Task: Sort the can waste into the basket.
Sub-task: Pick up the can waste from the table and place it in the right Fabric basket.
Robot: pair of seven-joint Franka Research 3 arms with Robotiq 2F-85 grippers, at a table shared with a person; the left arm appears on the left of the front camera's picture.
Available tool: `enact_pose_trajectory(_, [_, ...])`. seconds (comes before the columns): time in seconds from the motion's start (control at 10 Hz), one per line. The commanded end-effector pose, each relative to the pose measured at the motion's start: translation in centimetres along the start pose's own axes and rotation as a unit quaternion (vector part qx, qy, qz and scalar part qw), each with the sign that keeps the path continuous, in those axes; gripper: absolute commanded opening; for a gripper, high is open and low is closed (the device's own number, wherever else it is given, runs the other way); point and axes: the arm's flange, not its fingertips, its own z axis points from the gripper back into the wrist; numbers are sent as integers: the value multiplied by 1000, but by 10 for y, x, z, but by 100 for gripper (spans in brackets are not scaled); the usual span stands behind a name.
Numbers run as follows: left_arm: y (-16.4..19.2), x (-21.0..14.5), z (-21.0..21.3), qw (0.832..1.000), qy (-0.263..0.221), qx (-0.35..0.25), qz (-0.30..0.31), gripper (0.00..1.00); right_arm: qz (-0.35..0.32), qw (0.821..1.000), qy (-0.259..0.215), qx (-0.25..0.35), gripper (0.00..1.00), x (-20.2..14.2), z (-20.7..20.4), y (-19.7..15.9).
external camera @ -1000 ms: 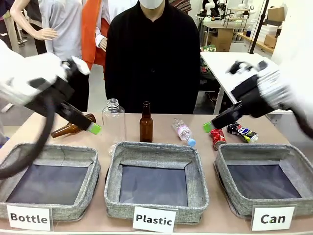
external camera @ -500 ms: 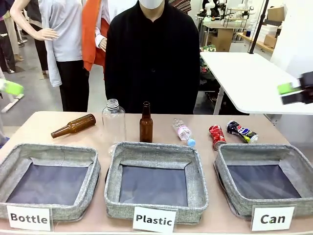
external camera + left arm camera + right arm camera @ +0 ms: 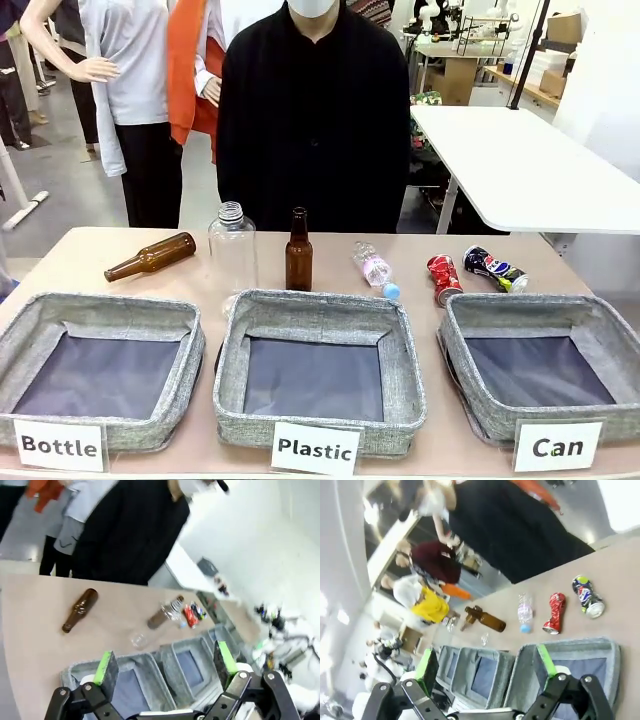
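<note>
lying brown bottle (image 3: 150,257), tall clear bottle (image 3: 232,248), upright brown bottle (image 3: 298,251), small plastic bottle (image 3: 375,269)

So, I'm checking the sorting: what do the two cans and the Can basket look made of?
Red can: likely thin painted metal, crumpled and glossy. Blue can: likewise, with bare silver ends. Basket: matt grey woven fabric, dark lining.

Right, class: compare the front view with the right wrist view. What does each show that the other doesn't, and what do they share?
Front view, not the right wrist view: the white "Can" label on the front of its basket. Right wrist view, not the front view: the right gripper, open and empty. Shared: the crushed red can, the Pepsi can beside it, the small plastic bottle, and that basket.
</note>
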Motion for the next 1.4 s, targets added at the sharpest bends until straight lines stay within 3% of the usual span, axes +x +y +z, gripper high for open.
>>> enact_pose_trajectory(0.0, [-4,-104,-46,997,-49,8,56,100,-25,999,-33,22,100,-52,-2,-30])
enact_pose_trajectory(0.2, [0,-121,-56,991,-74,16,106,100,-51,997,-50,9,100,-59,6,-44])
enact_pose_trajectory(0.3, [-1,-120,-62,990,-73,29,114,100,-43,998,-35,8,100,-10,23,-37])
enact_pose_trajectory(0.4, [37,-3,-17,993,-55,12,104,100,-43,998,-35,8,100,-10,23,-37])
enact_pose_trajectory(1.1, [37,-3,-17,993,-55,12,104,100,-57,998,-25,1,100,-12,24,-35])
enact_pose_trajectory(1.3, [37,-3,-17,993,-55,12,104,100,-10,998,14,-54,100,1,-28,4])
